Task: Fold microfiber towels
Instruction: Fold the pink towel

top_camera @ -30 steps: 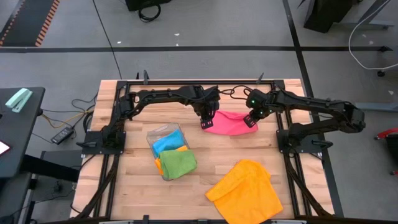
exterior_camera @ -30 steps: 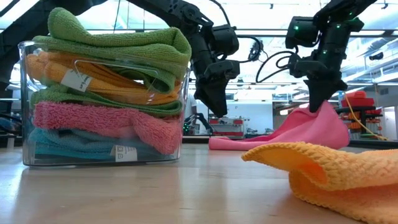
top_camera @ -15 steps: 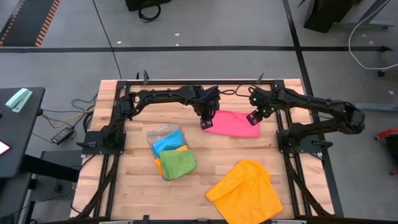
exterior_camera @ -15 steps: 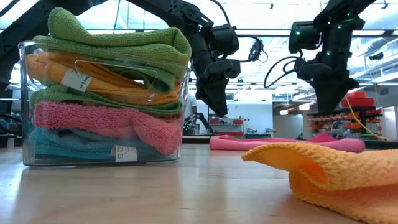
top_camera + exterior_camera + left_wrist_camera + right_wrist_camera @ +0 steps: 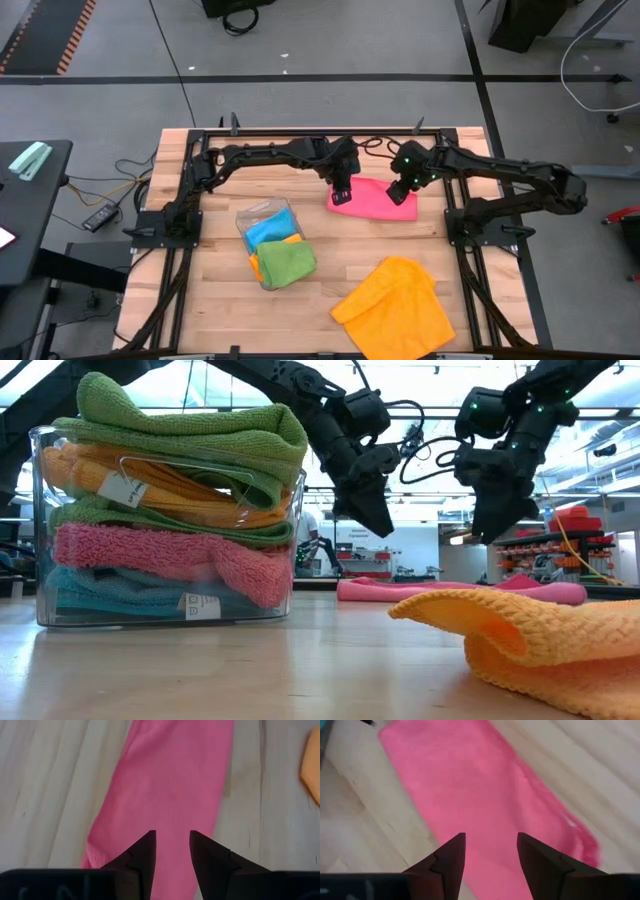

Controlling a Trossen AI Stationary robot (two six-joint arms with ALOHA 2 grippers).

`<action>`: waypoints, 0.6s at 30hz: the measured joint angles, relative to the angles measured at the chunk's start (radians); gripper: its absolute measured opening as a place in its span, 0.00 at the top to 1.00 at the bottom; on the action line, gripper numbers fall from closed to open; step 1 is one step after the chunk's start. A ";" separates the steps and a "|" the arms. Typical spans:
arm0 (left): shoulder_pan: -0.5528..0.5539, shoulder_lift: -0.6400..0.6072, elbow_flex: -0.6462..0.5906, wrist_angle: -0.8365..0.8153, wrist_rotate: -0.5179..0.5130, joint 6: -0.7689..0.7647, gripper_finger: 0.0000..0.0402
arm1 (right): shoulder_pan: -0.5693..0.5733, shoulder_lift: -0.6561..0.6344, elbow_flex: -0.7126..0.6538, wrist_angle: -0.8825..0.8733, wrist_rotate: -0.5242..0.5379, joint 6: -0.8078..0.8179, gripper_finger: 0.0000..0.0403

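Both grippers hang just above the pink towel (image 5: 368,196), empty and with their fingers parted: the left gripper (image 5: 341,192) over its left end, the right gripper (image 5: 399,192) over its right end. The towel lies flat in a long folded strip at the far side of the table (image 5: 210,310), so this fold looks laid down. Next it likely needs another fold or a move to the clear tray (image 5: 268,224) of folded towels nearer the front. The orange towel (image 5: 393,306) lies unfolded, well apart. Both arms reach inward, wrists tilted down.
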 joint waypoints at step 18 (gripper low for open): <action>-0.109 0.056 -0.031 -0.200 -0.050 0.436 0.50 | 0.195 0.000 -0.065 0.065 0.049 0.091 0.54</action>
